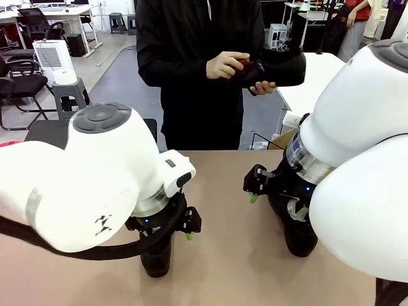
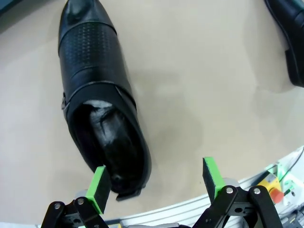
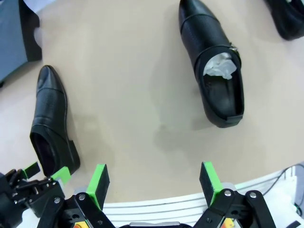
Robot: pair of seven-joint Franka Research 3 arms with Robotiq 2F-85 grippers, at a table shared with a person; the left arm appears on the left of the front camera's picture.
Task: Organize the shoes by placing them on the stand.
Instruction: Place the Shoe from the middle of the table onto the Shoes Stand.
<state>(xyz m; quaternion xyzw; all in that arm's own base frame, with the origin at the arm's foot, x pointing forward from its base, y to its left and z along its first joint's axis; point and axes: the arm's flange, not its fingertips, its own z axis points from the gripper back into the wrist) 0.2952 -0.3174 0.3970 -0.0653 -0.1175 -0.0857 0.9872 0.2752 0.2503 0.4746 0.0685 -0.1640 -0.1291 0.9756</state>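
Both grippers hang open over the tan table. In the left wrist view a shoe (image 2: 97,90) lies toe away, its heel beside one green pad of my left gripper (image 2: 156,180). My right gripper (image 3: 153,183) hovers over bare table, with one shoe (image 3: 213,61) ahead to the right and another shoe (image 3: 50,118) to the left. From the front, the left gripper (image 1: 166,233) and right gripper (image 1: 277,205) partly hide those shoes (image 1: 156,258) (image 1: 298,239). The flat black stand (image 1: 48,131) sits behind my left arm.
A person in black stands at the far side, holding another black shoe (image 1: 280,67) in one hand and a small brown brush (image 1: 242,64) in the other. A further shoe (image 3: 287,19) lies at the far right. The table's near edge (image 3: 190,199) runs just below my fingers.
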